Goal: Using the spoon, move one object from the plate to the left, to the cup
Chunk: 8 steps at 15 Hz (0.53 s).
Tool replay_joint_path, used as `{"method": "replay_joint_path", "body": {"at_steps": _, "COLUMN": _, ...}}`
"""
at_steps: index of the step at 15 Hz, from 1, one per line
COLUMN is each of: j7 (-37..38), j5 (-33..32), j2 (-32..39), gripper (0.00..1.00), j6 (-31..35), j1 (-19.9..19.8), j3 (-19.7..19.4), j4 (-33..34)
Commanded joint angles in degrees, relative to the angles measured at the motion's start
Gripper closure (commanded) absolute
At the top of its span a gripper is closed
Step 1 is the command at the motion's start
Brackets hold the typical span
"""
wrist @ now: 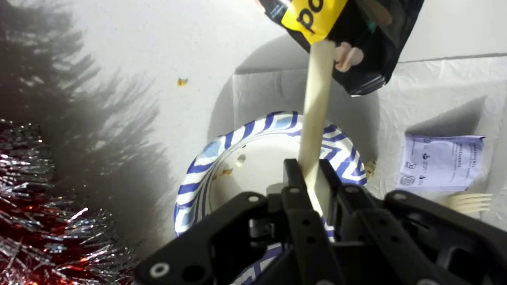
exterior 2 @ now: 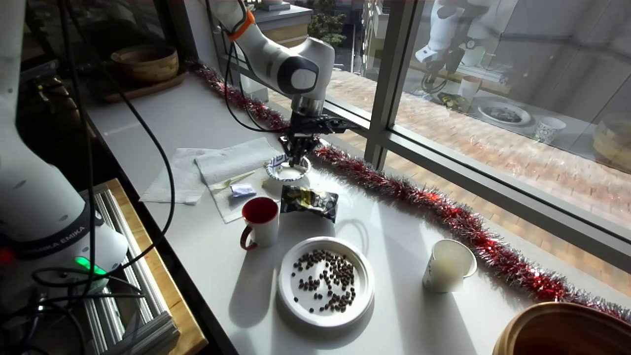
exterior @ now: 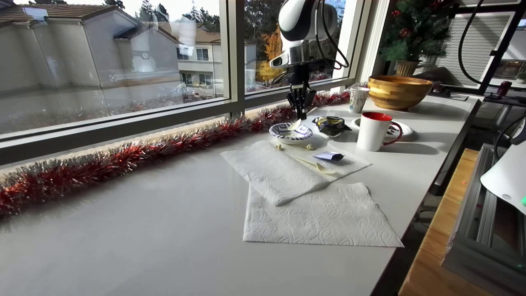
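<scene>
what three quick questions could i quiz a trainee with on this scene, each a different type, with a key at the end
1. Multiple choice: what colour is the inside of the mug? a) blue b) red c) black
2. True or false: the dark pieces lie on the white plate.
3. Short answer: above what do the jaws hang?

Key: 1. b. 2. True. 3. The blue-patterned dish.
</scene>
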Motion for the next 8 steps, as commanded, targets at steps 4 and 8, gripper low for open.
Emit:
{"method": "replay_joint_path", "body": {"at_steps": 4, "j7": 9.2, "j5": -5.6, "j2": 1.7, "gripper": 0.97, "j6": 0.9, "j1": 1.5, "j3": 0.1, "j4": -0.1}}
{"method": "replay_joint_path", "body": {"at_steps": 8, "j7": 13.2, "j5": -8.3, "j2": 2.2, "gripper": 0.97, "j6": 0.4, "j1": 2.0, "j3": 0.0, "j4": 0.1}}
